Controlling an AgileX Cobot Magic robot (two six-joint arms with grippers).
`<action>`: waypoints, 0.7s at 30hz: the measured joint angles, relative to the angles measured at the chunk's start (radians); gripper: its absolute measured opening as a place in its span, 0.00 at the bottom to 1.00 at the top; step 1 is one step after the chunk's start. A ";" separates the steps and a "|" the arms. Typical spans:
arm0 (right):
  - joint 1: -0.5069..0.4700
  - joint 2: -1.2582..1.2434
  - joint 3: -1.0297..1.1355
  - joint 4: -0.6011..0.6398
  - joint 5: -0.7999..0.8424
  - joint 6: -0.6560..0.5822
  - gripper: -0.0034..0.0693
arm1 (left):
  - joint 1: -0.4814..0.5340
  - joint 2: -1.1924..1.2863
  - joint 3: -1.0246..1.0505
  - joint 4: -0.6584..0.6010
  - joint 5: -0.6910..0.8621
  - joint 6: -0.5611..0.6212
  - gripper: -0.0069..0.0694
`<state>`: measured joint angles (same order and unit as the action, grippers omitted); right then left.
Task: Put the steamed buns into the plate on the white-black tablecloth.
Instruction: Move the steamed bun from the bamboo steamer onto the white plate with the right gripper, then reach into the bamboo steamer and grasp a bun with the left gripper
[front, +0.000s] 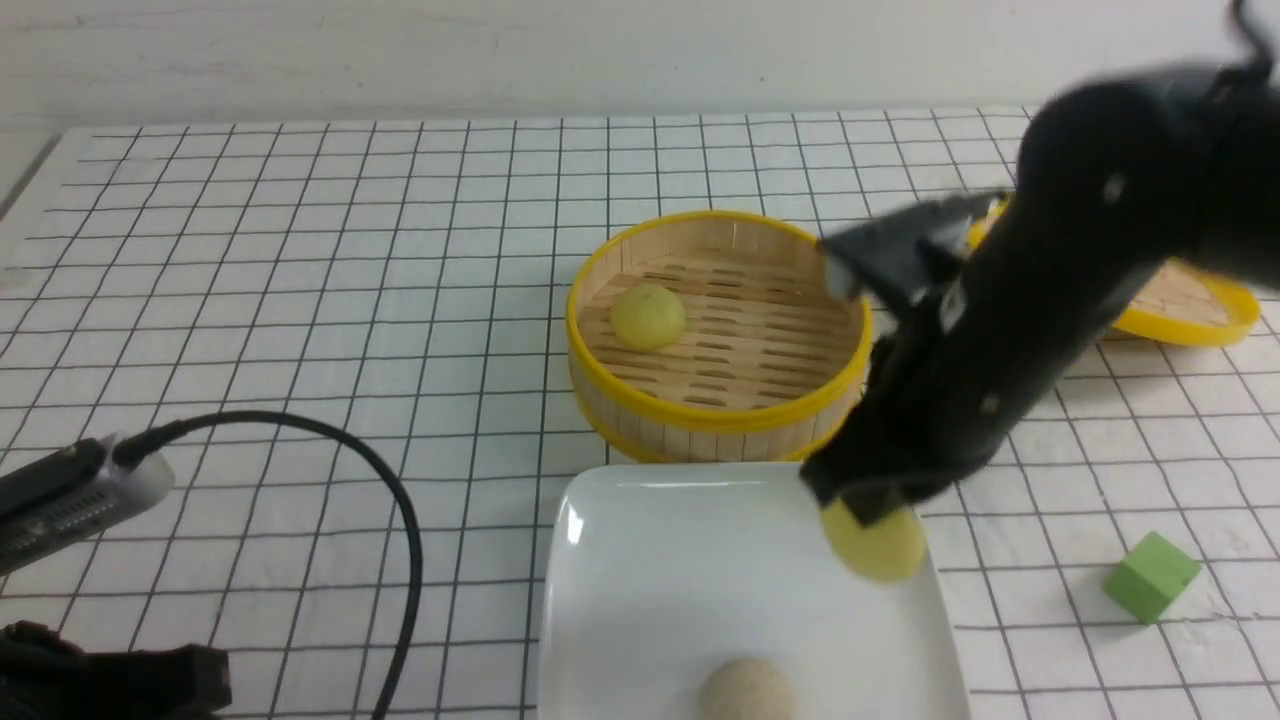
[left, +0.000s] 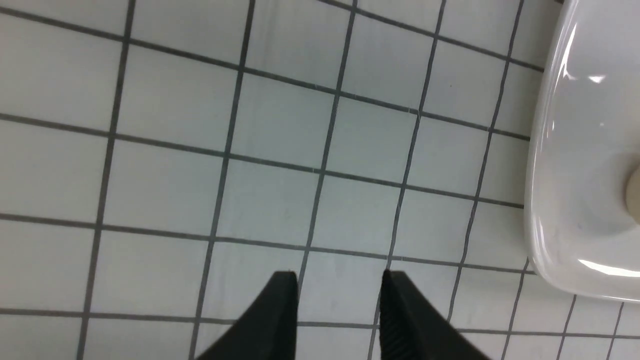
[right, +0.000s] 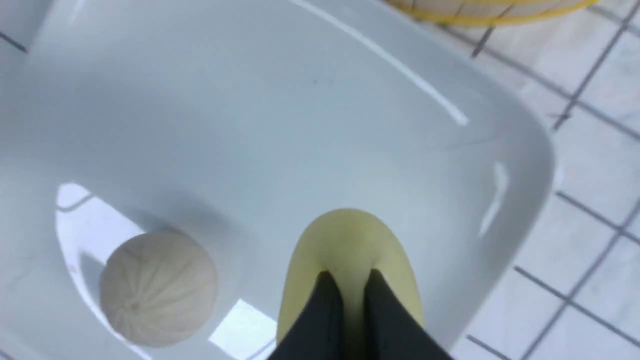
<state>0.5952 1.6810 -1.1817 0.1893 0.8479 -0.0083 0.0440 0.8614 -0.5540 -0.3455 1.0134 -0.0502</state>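
Far left, the left gripper (left: 339, 300) hangs over bare cloth (left: 165, 190), jaws parted and nothing between them; the plate's rim (left: 537, 210) shows just at the edge of its wrist view, so this arm stands beside the plate, not over it.

Moving in, the loose bun (front: 648, 316) sits in the steamer (front: 640, 425), on the left of its floor, beyond the plate; it lies up and left of the busy arm, and well apart from the idle one; either could go for it, though the right arm looks nearer to me.

Centre now: the plate (front: 680, 560) lies just in front of the steamer, with the tan bun (front: 748, 690) resting at its near edge.

Here's the action: the right gripper (front: 868, 512) is clamped on the held bun (front: 875, 545), fingers (right: 325, 300) pressed into its soft top so the dome bulges out ahead of them; it sits over the plate's far right corner, close inside the rim; whether it touches the glaze, I cannot tell. That's the relation that counts; open plate lies to the left and toward the robot, the rim and cloth just to the right; let go here and it may roll against the rim, so a small nudge inward looks wise.

Further right, a green block (front: 1150, 575) lies on the cloth; the lid (front: 1190, 310) rests behind the arm.
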 joint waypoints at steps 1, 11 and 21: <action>0.004 0.004 0.016 -0.006 -0.011 0.008 0.11 | 0.000 0.000 0.000 0.000 0.000 0.000 0.44; 0.108 0.053 0.084 -0.089 -0.165 0.099 0.60 | 0.000 0.000 0.000 0.008 0.000 0.000 0.44; 0.067 -0.246 -0.009 -0.258 0.196 0.122 0.26 | 0.000 0.000 0.000 0.012 0.001 0.000 0.43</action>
<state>0.6622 1.4347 -1.1907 -0.0690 1.0439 0.1138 0.0440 0.8614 -0.5540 -0.3340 1.0145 -0.0502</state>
